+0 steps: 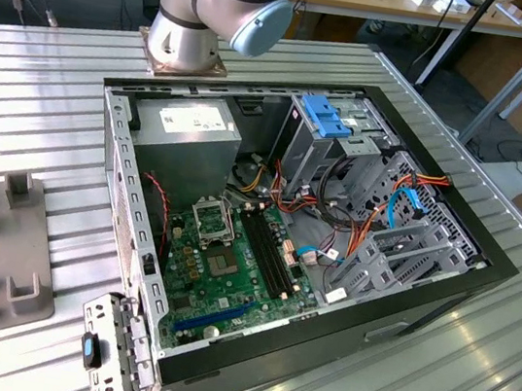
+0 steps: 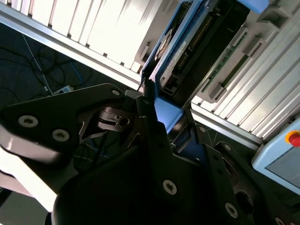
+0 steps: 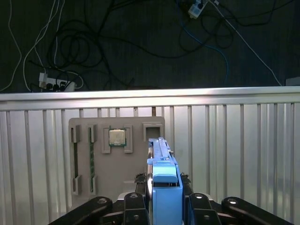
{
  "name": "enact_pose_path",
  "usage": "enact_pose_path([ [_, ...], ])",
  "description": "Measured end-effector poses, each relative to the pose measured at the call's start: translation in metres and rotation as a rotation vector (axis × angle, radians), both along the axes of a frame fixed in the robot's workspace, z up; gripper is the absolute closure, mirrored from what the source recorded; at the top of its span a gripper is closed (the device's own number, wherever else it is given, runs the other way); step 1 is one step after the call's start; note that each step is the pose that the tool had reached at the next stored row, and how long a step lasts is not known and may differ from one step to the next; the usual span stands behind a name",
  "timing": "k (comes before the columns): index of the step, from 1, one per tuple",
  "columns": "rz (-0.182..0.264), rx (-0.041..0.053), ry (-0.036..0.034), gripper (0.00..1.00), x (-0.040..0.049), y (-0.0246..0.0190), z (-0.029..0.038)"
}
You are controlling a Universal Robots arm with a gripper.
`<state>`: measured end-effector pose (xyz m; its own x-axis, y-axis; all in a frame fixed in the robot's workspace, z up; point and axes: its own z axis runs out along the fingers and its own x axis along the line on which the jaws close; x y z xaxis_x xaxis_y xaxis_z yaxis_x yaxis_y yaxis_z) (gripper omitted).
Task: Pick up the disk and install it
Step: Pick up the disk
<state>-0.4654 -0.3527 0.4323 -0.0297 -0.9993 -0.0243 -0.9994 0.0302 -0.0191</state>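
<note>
"Has it got the disk (image 3: 161, 161)?"

"Yes. The gripper (image 3: 164, 194) has its jaws pinched on it, blue frame and all. It stands on edge between them and sticks out past the fingertips."

"And the tray (image 3: 93, 176)?"

"Beyond the jaws, behind the disk, with a chip (image 3: 117, 137) in it. I can't tell if the disk is clear of it."

"So picking's done?"

"I'd say so; installing isn't. The case (image 1: 336, 349) lies open. To my eye, the install wants the disk squared to the cage (image 1: 360, 156) and slid in straight, clear of the cables (image 1: 409, 193)."
</note>
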Motion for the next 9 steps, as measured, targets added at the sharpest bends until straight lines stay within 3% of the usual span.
enact_pose_path([
  [9, 0.0, 0.0, 0.0, 0.63, 0.0, 0.0, 0.0147],
])
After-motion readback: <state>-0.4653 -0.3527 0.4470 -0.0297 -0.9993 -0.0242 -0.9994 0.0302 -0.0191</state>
